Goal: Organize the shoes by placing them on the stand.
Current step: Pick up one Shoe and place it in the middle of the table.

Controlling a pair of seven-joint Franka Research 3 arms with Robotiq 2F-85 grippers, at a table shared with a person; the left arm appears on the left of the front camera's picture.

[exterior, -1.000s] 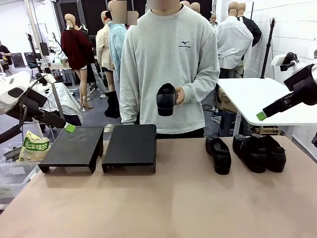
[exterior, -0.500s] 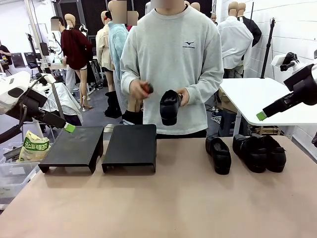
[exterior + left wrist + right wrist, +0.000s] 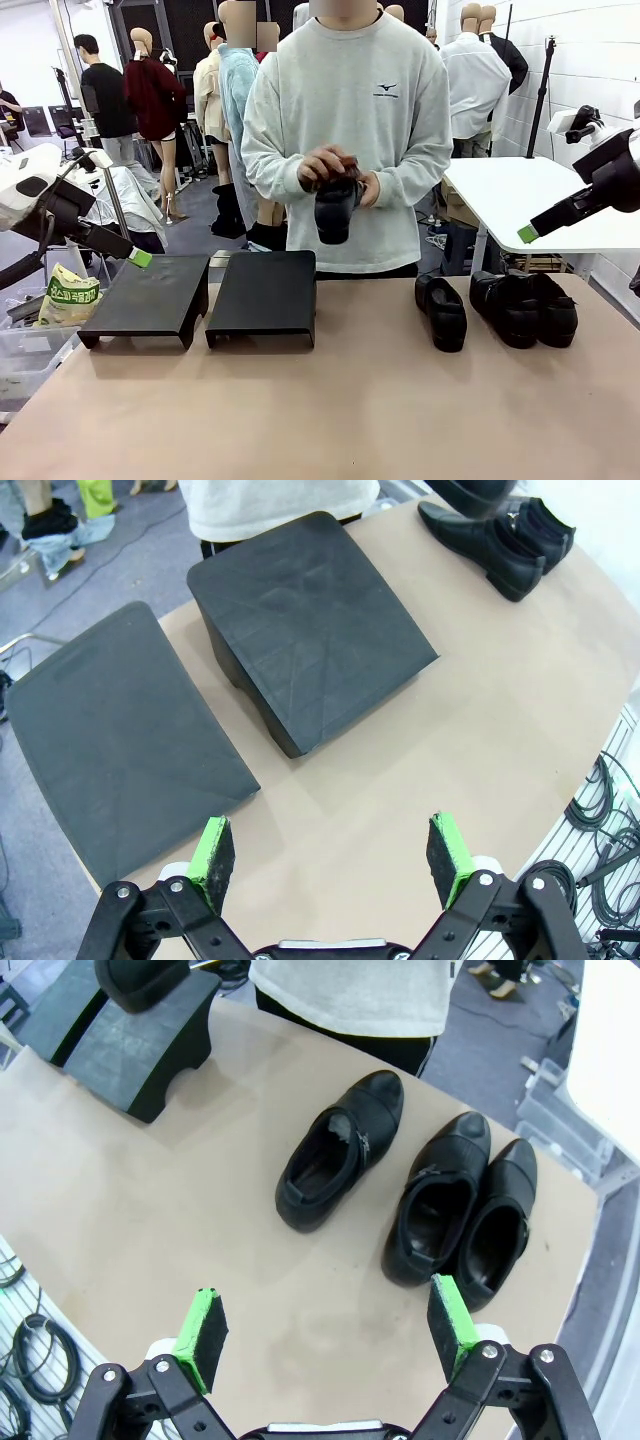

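A person at the far side holds one black glossy shoe (image 3: 335,205) in one hand and wipes it with the other at chest height, above the right stand (image 3: 265,293). The same shoe's sole (image 3: 140,978) pokes in at the top of the right wrist view. Three more shoes lie on the table's right: a single one (image 3: 441,310) (image 3: 340,1150) and a close pair (image 3: 525,308) (image 3: 460,1210). The left stand (image 3: 150,297) (image 3: 115,735) and right stand (image 3: 320,645) are bare. My left gripper (image 3: 140,258) (image 3: 332,850) hangs open over the left stand's near edge. My right gripper (image 3: 527,234) (image 3: 325,1325) hovers open, high above the shoes.
A crumpled bag (image 3: 68,296) sits in a clear bin off the table's left edge. A white side table (image 3: 520,195) stands behind at the right. Bare tan tabletop (image 3: 350,410) spreads across the front. Cables (image 3: 610,810) hang beyond the near table edge.
The person brought the other hand onto the shoe and now holds it with one hand and wipes it with the other, slightly lower and more central. Neither arm has moved.
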